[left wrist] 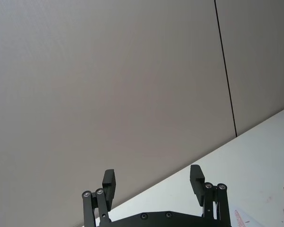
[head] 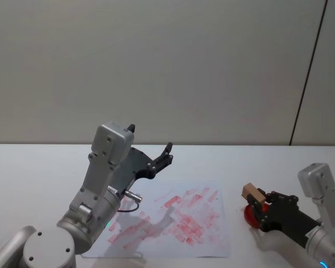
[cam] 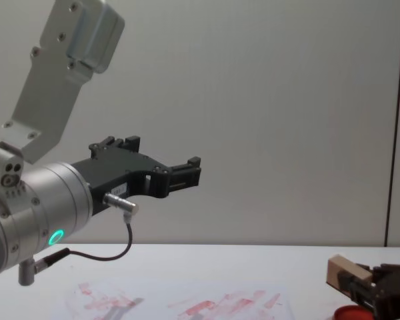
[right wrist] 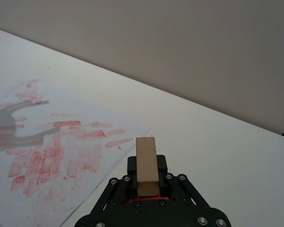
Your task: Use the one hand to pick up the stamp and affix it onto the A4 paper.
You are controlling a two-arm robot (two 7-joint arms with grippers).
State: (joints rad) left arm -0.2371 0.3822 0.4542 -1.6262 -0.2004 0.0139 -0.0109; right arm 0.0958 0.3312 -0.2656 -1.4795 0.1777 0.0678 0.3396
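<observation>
Landmark: the A4 paper (head: 178, 220), a white sheet smeared with red and pink ink, lying flat on the white table (head: 33, 167).
Right gripper: the right gripper (head: 261, 205), black with a light grey boxy arm segment, sits low over the table just off the paper's right edge, apart from the sheet.
Right claw: its fingers are pinched on the stamp (head: 253, 194), one on each side, as the right wrist view shows (right wrist: 146, 161).
Stamp: a pale tan wooden block, tilted, its free end sticking out of the claw toward the paper; it is not touching the sheet.
Red pad: a flat round red pad (head: 249, 214) lies on the table right of the paper, directly under the held stamp; whether the stamp touches it cannot be told.
Left gripper: the left gripper (head: 166, 154) is raised above the paper's far left part, pointing up and away.
Left claw: fingers spread apart, holding nothing (left wrist: 153, 187).
</observation>
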